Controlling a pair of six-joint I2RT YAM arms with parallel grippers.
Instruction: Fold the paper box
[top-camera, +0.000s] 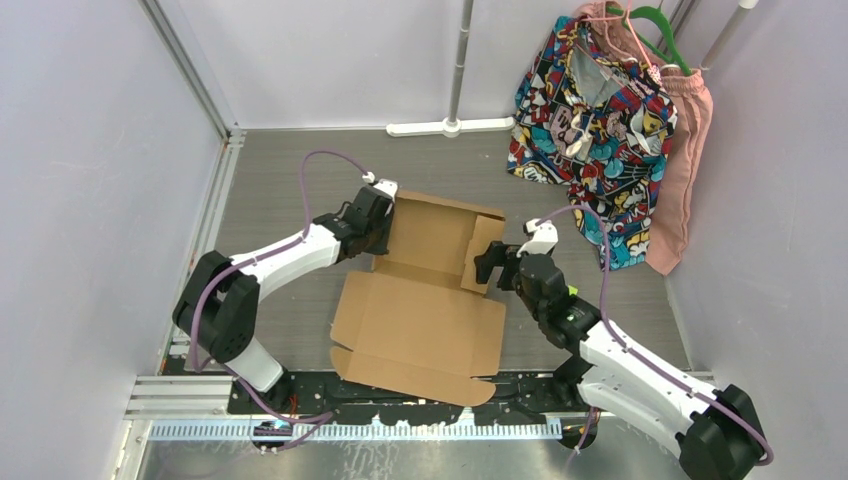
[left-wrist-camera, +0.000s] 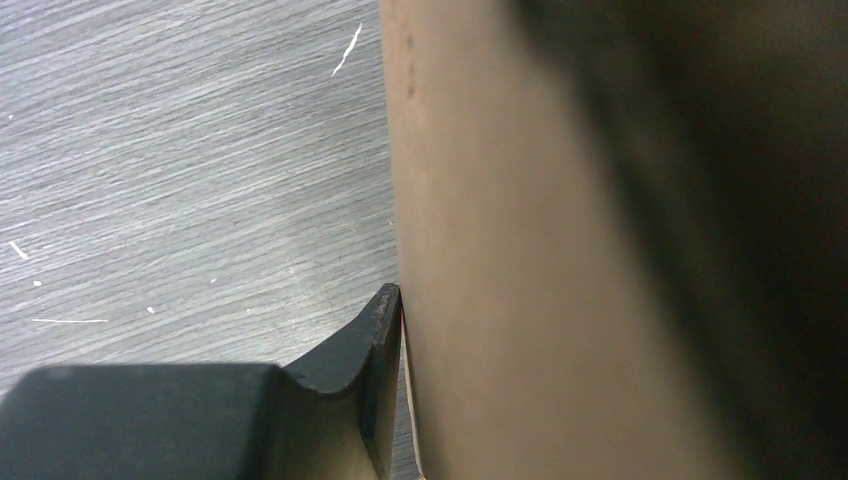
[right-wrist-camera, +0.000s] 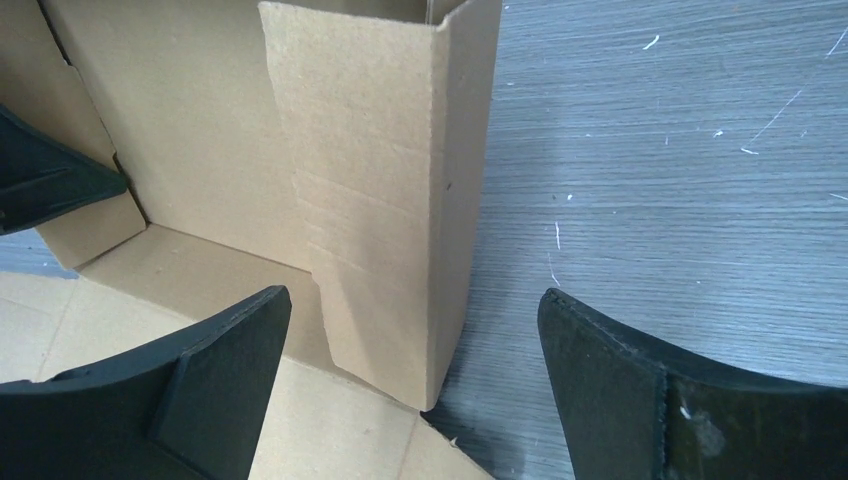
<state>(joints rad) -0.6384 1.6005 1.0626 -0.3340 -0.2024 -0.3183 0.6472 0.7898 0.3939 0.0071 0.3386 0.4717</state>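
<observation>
Grey wood-grain table (top-camera: 300, 190) sits between pale walls, with a colourful printed shirt (top-camera: 590, 120) and a pink garment (top-camera: 690, 150) hanging at the far right. At the centre of the table is the paper box (top-camera: 420, 320), its near half lying flat and its far panel raised. The left gripper (top-camera: 378, 222) is at the far-left edge of that panel. One finger (left-wrist-camera: 375, 350) touches the cardboard, and the other is behind it, with the panel clamped between them. The right gripper (right-wrist-camera: 412, 295) is spread wide, with its fingers (right-wrist-camera: 690, 390) on either side of the upright right side flap (right-wrist-camera: 390, 200) and apart from it, holding nothing
</observation>
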